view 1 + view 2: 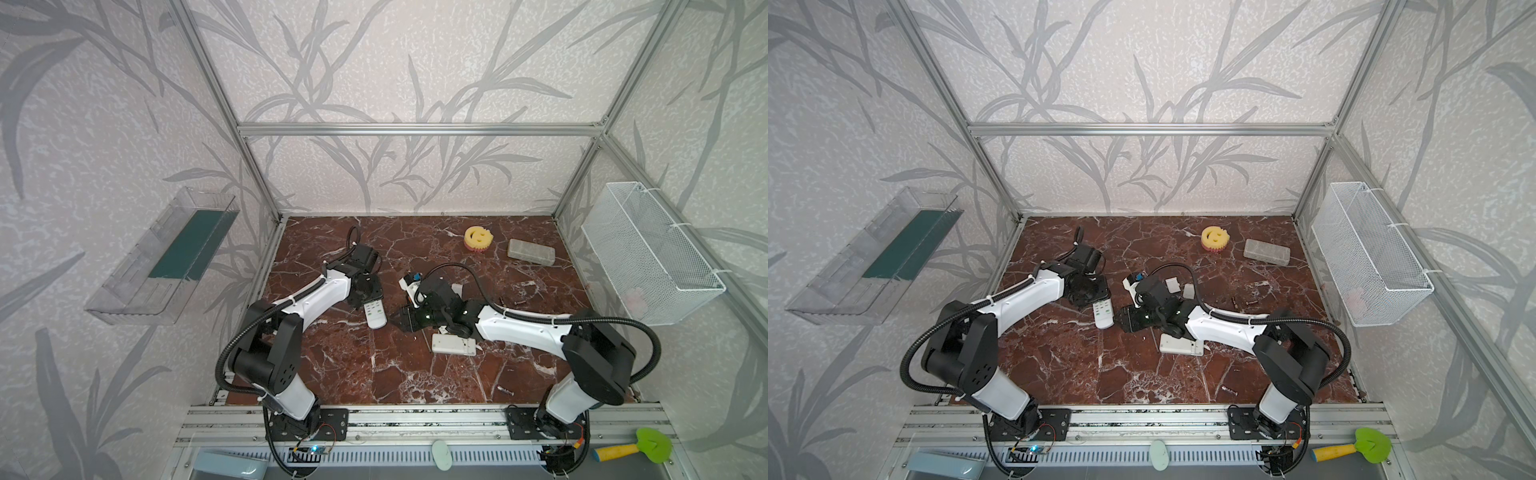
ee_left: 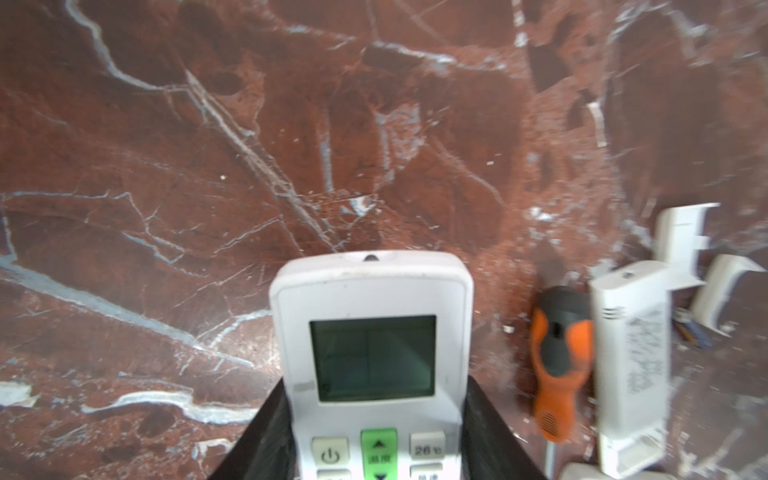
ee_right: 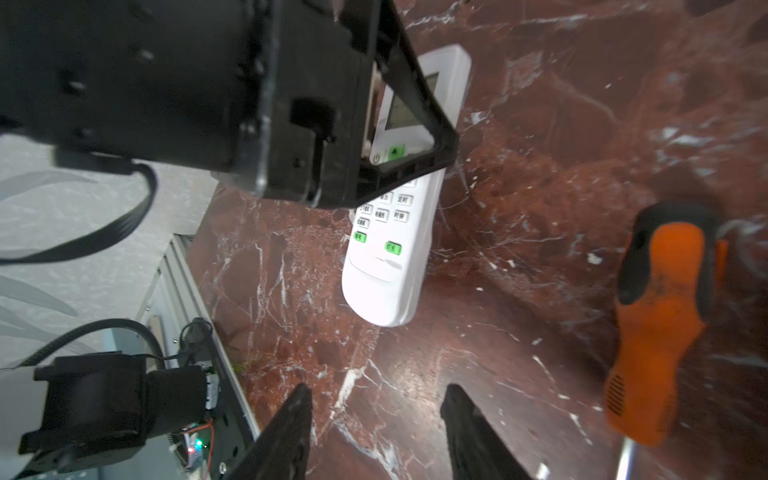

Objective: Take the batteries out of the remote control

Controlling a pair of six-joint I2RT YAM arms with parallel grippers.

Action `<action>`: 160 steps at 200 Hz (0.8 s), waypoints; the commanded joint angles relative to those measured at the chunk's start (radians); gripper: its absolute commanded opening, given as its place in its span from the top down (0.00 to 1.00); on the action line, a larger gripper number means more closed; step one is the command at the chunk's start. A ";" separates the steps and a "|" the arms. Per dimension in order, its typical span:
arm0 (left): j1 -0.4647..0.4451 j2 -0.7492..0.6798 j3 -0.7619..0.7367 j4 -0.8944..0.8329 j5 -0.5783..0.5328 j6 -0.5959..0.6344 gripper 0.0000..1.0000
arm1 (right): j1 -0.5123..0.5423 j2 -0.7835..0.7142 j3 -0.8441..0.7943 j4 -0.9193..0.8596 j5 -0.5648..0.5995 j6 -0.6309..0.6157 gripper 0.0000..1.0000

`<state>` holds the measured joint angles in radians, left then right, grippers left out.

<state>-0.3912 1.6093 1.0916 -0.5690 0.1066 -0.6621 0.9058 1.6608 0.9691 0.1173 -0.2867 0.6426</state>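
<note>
A white remote control (image 2: 370,353) with a screen and green buttons is held face up above the red marble table (image 1: 332,374); its back is hidden. My left gripper (image 2: 376,382) is shut on it, one jaw pressed against each long side, as both top views show (image 1: 375,315) (image 1: 1103,313). My right gripper (image 3: 376,395) stands open and empty just right of that remote (image 3: 395,249), low over the table (image 1: 405,320). One slim silvery-grey battery (image 1: 504,390) lies near the front edge (image 1: 1227,390). No lime green batteries show.
A second white remote (image 1: 453,345) lies back up beside the orange-handled screwdriver (image 2: 559,361), with small white covers (image 2: 681,237) nearby. A yellow smiley sponge (image 1: 478,237) and grey block (image 1: 531,251) sit at the back right. A wire basket (image 1: 648,257) hangs on the right wall.
</note>
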 commanded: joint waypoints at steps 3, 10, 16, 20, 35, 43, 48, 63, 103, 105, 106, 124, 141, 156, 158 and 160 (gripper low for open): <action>-0.003 -0.068 -0.023 0.022 0.062 -0.024 0.72 | 0.000 0.070 0.006 0.142 -0.065 0.116 0.47; -0.003 -0.078 -0.026 0.021 0.067 -0.026 0.73 | 0.001 0.087 0.012 0.144 -0.075 0.119 0.47; -0.005 -0.087 -0.028 0.021 0.069 -0.025 0.73 | 0.001 0.098 0.020 0.139 -0.082 0.120 0.47; -0.005 -0.092 -0.031 0.020 0.069 -0.027 0.73 | 0.002 0.104 0.026 0.134 -0.084 0.119 0.47; -0.006 -0.107 -0.039 0.019 0.072 -0.028 0.73 | 0.002 0.121 0.044 0.119 -0.087 0.115 0.47; -0.006 -0.111 -0.045 0.020 0.074 -0.030 0.73 | 0.002 0.126 0.049 0.119 -0.085 0.111 0.47; -0.006 -0.114 -0.048 0.021 0.080 -0.032 0.74 | 0.002 0.128 0.053 0.117 -0.082 0.108 0.48; -0.008 -0.119 -0.053 0.027 0.084 -0.037 0.74 | 0.002 0.139 0.071 0.095 -0.078 0.096 0.48; -0.009 -0.122 -0.047 0.033 0.087 -0.038 0.74 | 0.002 0.174 0.097 0.106 -0.098 0.100 0.56; -0.009 -0.122 -0.045 0.034 0.087 -0.038 0.74 | 0.002 0.176 0.097 0.107 -0.099 0.100 0.58; -0.009 -0.122 -0.045 0.034 0.087 -0.037 0.74 | 0.002 0.177 0.098 0.107 -0.100 0.100 0.59; -0.010 -0.124 -0.043 0.033 0.088 -0.037 0.73 | 0.003 0.181 0.106 0.108 -0.099 0.094 0.79; -0.010 -0.135 -0.045 0.031 0.086 -0.037 0.64 | 0.010 0.166 0.119 0.062 -0.055 0.048 0.89; -0.009 -0.152 -0.045 0.022 0.077 -0.040 0.53 | 0.028 0.140 0.143 -0.016 0.016 -0.040 0.94; -0.009 -0.156 -0.045 0.020 0.075 -0.042 0.52 | 0.031 0.136 0.144 -0.028 0.029 -0.053 0.94; -0.009 -0.160 -0.044 0.017 0.074 -0.043 0.50 | 0.036 0.133 0.150 -0.039 0.043 -0.067 0.94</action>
<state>-0.3923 1.5005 1.0431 -0.5400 0.1925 -0.6807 0.8951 1.8301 1.0595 0.1741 -0.3534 0.7280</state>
